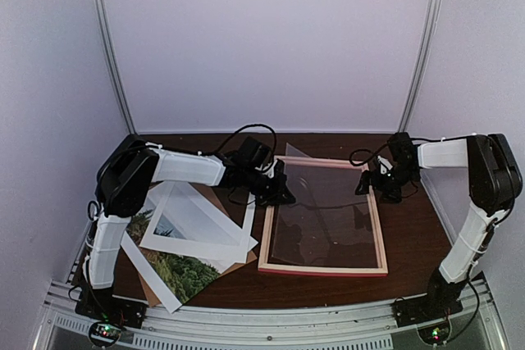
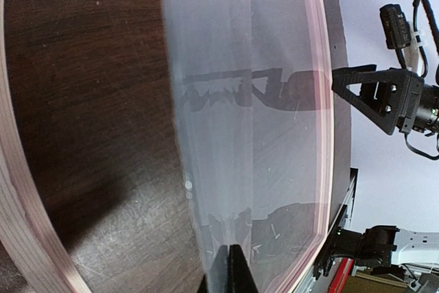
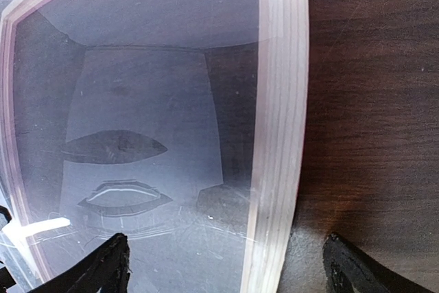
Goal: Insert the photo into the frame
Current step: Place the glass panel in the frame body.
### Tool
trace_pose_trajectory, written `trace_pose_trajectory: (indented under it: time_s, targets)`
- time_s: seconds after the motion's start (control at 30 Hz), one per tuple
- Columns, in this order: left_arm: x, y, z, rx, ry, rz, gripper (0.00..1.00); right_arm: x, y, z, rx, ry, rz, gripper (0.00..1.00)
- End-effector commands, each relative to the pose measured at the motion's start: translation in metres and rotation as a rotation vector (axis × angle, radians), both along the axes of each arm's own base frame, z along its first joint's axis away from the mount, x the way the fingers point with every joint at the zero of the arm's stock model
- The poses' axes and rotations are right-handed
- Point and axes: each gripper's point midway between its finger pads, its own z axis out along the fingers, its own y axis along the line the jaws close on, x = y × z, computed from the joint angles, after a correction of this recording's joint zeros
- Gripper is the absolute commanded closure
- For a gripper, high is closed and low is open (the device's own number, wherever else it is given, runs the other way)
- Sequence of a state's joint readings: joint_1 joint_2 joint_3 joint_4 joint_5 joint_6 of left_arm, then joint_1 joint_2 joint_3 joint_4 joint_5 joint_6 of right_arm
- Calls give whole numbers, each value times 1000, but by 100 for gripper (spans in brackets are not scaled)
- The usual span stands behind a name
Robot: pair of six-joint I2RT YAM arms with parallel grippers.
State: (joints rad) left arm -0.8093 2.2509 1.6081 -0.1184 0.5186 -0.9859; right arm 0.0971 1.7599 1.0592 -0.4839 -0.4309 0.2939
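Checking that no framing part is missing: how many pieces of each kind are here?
frame: 1
clear pane: 1
white mat: 1
photo: 1
brown backing: 1
Total: 5

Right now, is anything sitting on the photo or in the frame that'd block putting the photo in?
Yes. The white mat lies on top of the photo, covering much of it. Over the opening of the frame a clear sheet sits tilted, its left edge pinched in the left fingers.
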Motion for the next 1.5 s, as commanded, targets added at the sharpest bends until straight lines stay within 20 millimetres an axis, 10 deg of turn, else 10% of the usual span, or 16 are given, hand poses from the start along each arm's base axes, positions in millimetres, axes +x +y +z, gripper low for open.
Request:
trace_pose_trajectory:
  time_s: [0.0,1.47]
  targets:
    - [6,1,16,-24,-47,-1,100,-3,3,-5,-1,8,19,3]
    - [5,4,16,0,-50,-16,100,7,1,9,-9,-25,2,2]
